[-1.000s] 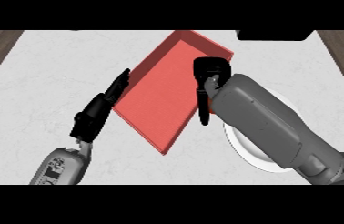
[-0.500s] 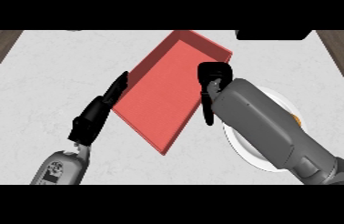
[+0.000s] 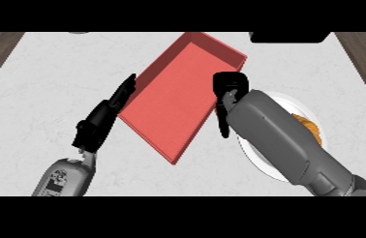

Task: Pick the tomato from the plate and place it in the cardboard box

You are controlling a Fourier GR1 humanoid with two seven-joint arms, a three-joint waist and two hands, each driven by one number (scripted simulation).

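You have a pale marbled counter [image 3: 57,77] with a red box [image 3: 182,94] lying slantwise across its middle, and to the right a white plate [image 3: 261,162] largely hidden under the grey right forearm [image 3: 286,140]. Your right hand [image 3: 230,89] hangs at the box's right wall, and you cannot tell how its fingers stand; your left hand [image 3: 103,118] rests released, fingers straight, just left of the box. Part of an orange-brown croissant [image 3: 311,128] shows on the plate beside the forearm; that is not the tomato.
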